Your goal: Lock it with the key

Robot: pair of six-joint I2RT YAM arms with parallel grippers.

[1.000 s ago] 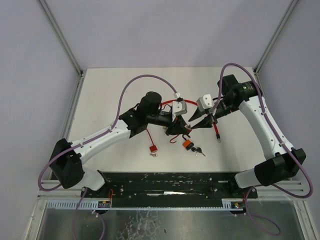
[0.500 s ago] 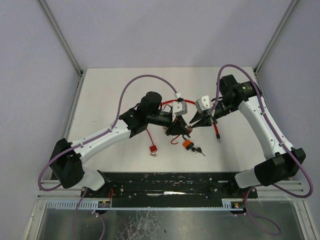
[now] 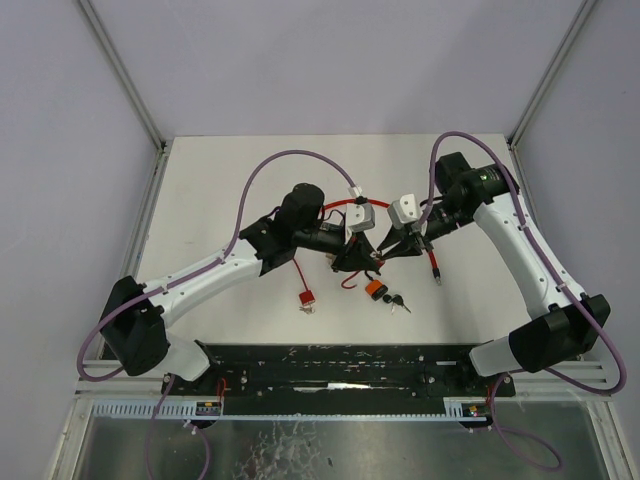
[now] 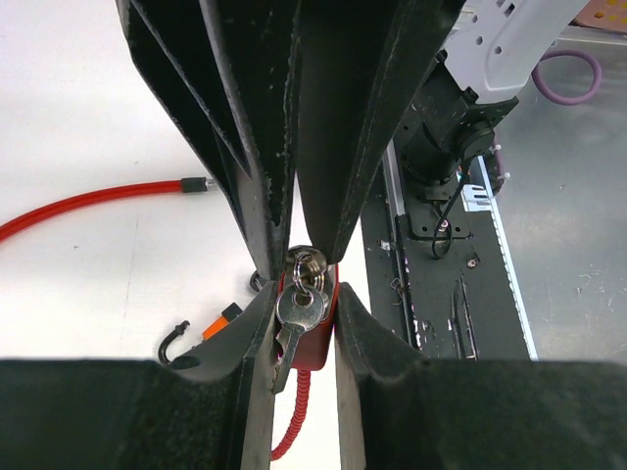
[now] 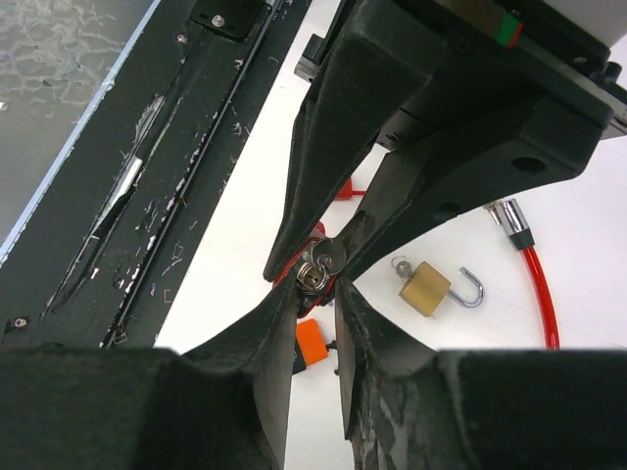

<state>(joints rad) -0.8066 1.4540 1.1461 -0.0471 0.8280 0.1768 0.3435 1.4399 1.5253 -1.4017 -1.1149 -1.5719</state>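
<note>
Above the middle of the white table (image 3: 220, 200), the left gripper (image 4: 304, 305) has its matte black fingers clamped narrowly on a small red lock (image 4: 315, 351), its flat silver key (image 4: 292, 315) hanging on a ring. The right gripper (image 5: 315, 294) meets it tip to tip, its tapered jaws pinched close on the round key head. On the table lie a glossy red cable (image 5: 539, 294), a square brass padlock (image 5: 426, 287) with its shackle swung open, and an orange padlock (image 3: 373, 289).
</note>
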